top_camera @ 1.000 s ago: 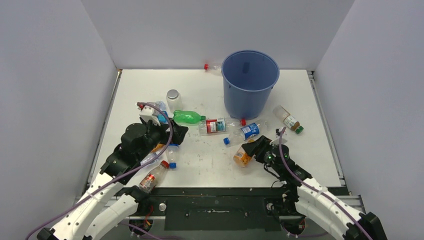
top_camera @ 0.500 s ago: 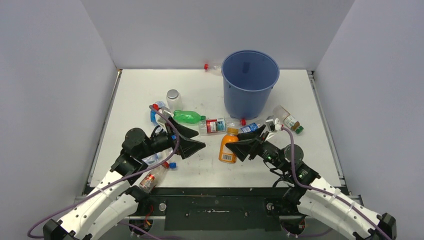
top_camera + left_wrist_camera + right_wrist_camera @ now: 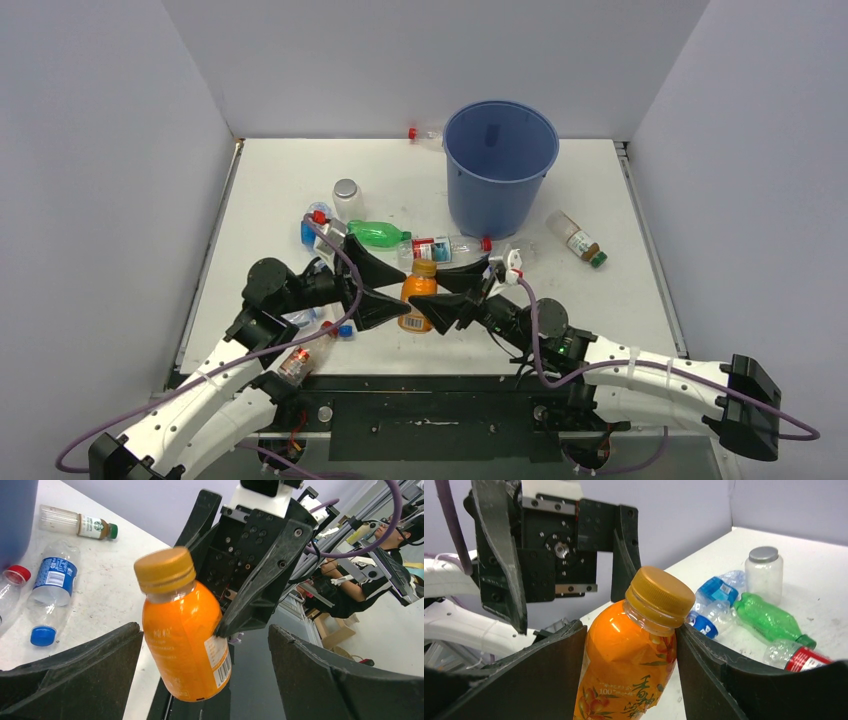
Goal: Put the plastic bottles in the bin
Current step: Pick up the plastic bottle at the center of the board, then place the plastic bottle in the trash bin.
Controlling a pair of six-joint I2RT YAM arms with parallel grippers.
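Observation:
An orange-filled bottle (image 3: 418,295) with an orange cap hangs upright above the table's near middle, and my right gripper (image 3: 436,297) is shut on its body (image 3: 626,670). My left gripper (image 3: 400,292) faces it from the left, open, its fingers either side of the bottle (image 3: 182,640) without touching. The blue bin (image 3: 500,165) stands at the back, right of centre. A green bottle (image 3: 377,234) and a red-labelled clear bottle (image 3: 440,248) lie between the grippers and the bin. A blue-labelled bottle (image 3: 52,587) lies on the table beyond.
A brown-labelled, green-capped bottle (image 3: 575,238) lies right of the bin. A red-capped bottle (image 3: 422,133) lies behind it. A silver-lidded jar (image 3: 346,196) and blue-labelled bottles (image 3: 312,228) sit at the left. Another red-capped bottle (image 3: 300,360) lies by the front edge.
My right gripper has lifted the orange bottle from the table's right side and carried it left to the middle. My left gripper has swung right to meet it, staying open.

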